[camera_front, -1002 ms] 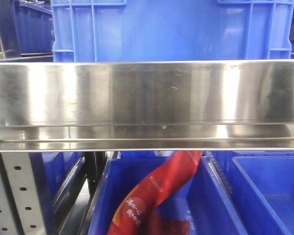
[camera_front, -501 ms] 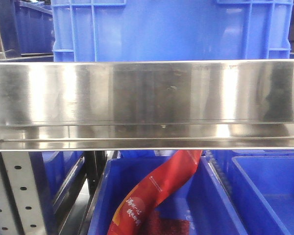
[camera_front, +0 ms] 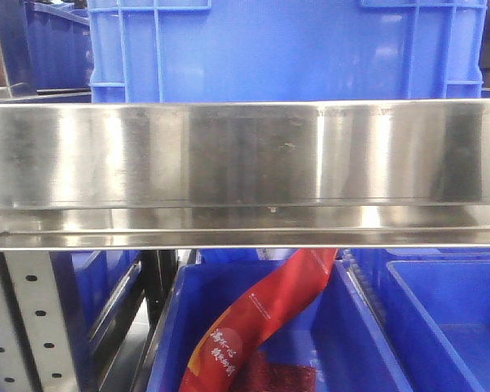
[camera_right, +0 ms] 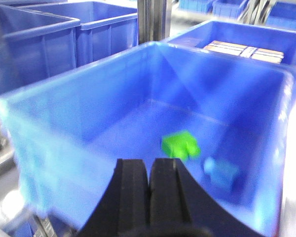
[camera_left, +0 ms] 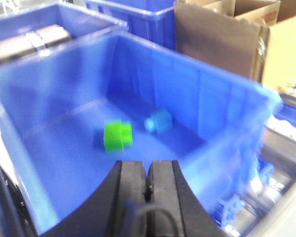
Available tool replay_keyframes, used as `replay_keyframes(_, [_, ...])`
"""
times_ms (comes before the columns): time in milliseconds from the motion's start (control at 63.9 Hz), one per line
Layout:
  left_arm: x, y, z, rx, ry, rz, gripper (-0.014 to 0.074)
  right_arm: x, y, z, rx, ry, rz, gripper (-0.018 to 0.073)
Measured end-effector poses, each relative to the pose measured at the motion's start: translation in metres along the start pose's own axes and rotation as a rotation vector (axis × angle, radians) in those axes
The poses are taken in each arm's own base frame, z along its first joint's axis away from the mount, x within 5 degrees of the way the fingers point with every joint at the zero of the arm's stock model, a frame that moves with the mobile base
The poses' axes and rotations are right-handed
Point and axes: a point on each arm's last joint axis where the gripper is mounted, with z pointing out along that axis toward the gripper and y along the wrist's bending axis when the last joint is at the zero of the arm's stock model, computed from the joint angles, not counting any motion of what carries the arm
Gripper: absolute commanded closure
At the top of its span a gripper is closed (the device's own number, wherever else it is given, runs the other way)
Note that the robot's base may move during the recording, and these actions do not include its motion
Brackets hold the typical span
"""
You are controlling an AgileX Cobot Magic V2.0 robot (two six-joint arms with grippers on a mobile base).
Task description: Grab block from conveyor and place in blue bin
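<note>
Showing block [camera_left: 158, 121] only wrist cams

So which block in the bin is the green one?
The green block lies on the bin floor, left of the light-blue block in the left wrist view.

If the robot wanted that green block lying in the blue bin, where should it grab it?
Probably from straight above, fingers closing on the two flat sides of the green block. It lies on the open floor of the blue bin, apart from the blue block; the walls hinder sideways approaches.
</note>
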Motion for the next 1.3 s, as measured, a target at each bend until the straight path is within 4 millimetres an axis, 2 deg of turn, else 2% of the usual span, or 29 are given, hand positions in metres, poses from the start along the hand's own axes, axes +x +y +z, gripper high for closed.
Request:
replay_keyframes(282, [0.076, -0.003, -0.044, -0.007, -0.131, -0.024, 0.0707, 0.056, 0.000, -0.039, 0.005, -0.024, 0.001, 0.0722])
replay_keyframes(345, [0.095, -0.004, -0.048, -0.008, -0.153, -0.025, 0.0707, 0.068, 0.001, -0.047, 0.006, -0.037, 0.001, 0.0722])
replay_keyframes(517, [0.145, -0.006, -0.063, -0.011, -0.236, -0.028, 0.0707, 0.099, 0.000, -0.056, 0.009, -0.044, 0.002, 0.0722])
replay_keyframes(689, [0.177, -0.008, -0.066, -0.001, -0.267, -0.064, 0.0707, 0.128, -0.001, -0.059, 0.013, -0.041, 0.002, 0.0722])
replay_keyframes(830, [0.187, -0.009, -0.065, 0.002, -0.265, -0.079, 0.0707, 0.138, -0.001, -0.059, 0.016, -0.044, 0.003, 0.0722])
replay_keyframes(1300, [0.185, -0.009, -0.066, 0.002, -0.281, -0.081, 0.0707, 0.136, -0.002, -0.059, 0.018, -0.069, 0.003, 0.0722])
